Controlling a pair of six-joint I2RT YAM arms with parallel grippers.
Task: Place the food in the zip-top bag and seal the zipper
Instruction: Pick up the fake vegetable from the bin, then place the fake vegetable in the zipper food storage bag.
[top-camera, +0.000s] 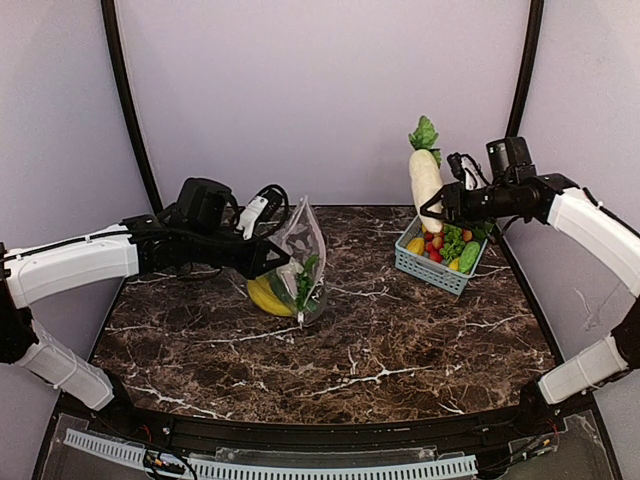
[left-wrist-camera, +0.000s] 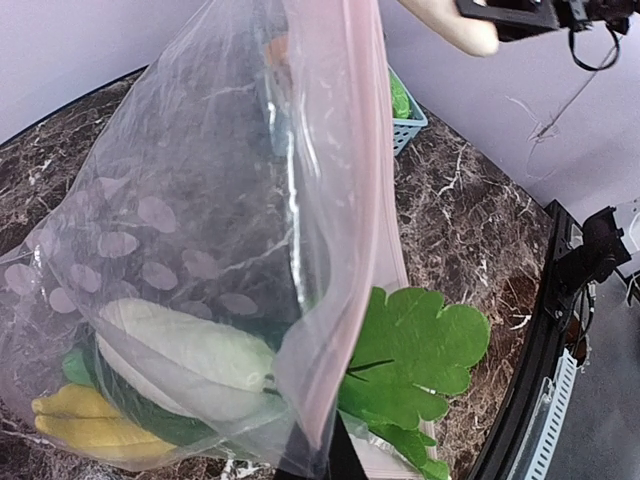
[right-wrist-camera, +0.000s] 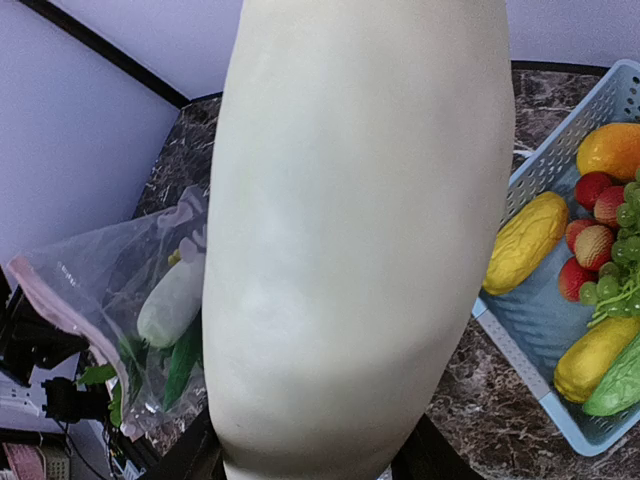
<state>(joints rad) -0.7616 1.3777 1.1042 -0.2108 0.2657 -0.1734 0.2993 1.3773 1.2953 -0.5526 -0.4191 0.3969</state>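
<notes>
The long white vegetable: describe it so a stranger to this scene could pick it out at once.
On the dark marble table, find the blue-grey basket at the far right. Just above it, the right end effector holds the long white vegetable upright in the air. It is pale cream with a green leafy tuft, far larger than the basket's small fruits.

Dark brown marble-look table (top-camera: 380, 350), white veining throughout; black trim along near edge; two items on it. Blue-grey slatted basket (top-camera: 428, 270) sits flat at rear right, approx. against the back edge; clear zip-top bag (top-camera: 298, 262) stands upright centre-left, lower end on the surface, well apart from basket.
</notes>
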